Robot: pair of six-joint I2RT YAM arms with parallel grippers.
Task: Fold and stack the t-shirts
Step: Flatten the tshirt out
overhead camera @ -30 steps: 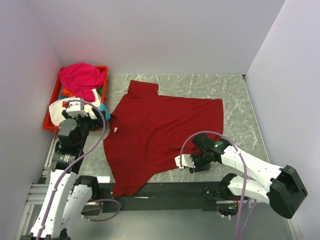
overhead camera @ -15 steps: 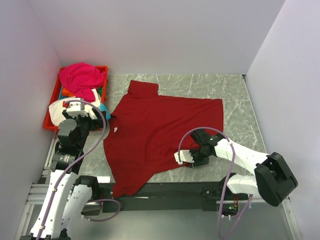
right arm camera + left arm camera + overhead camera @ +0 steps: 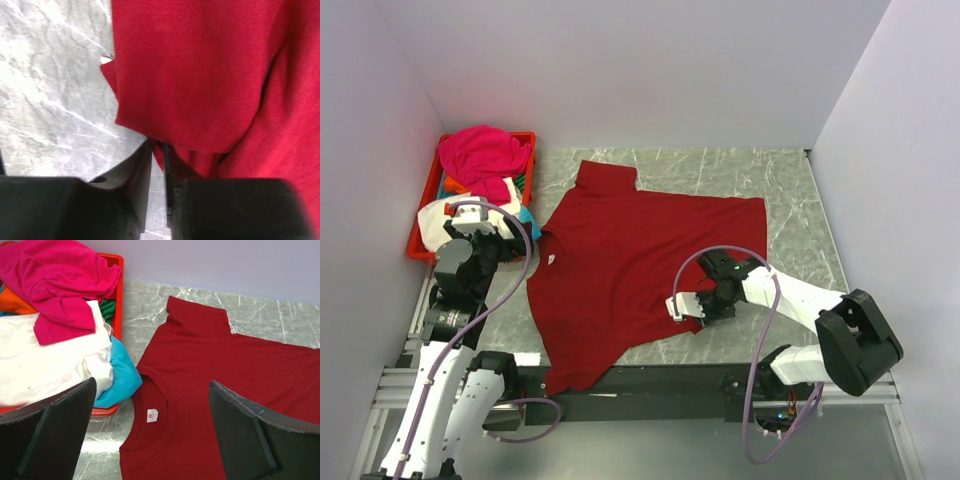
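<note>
- Laid mostly flat on the bench (image 3: 790,200), the dark red t-shirt (image 3: 640,250), collar toward the left arm, one corner overhanging the near edge.
- Closed to a slit on the shirt's near side edge, the right hand (image 3: 682,308), cloth pinched between its fingers (image 3: 132,167).
- Spread wide and empty, the left hand (image 3: 472,215), poised by the crate (image 3: 119,270).
- Step judged in hand: still spreading the shirt flat, bunched hem corner gripped; next move calls for drawing that corner out to the right to straighten it.
- Heaped in the crate, other t-shirts (image 3: 50,285) (magenta, cream-white, cyan, orange); depth of the pinch hidden beneath the fingers.
</note>
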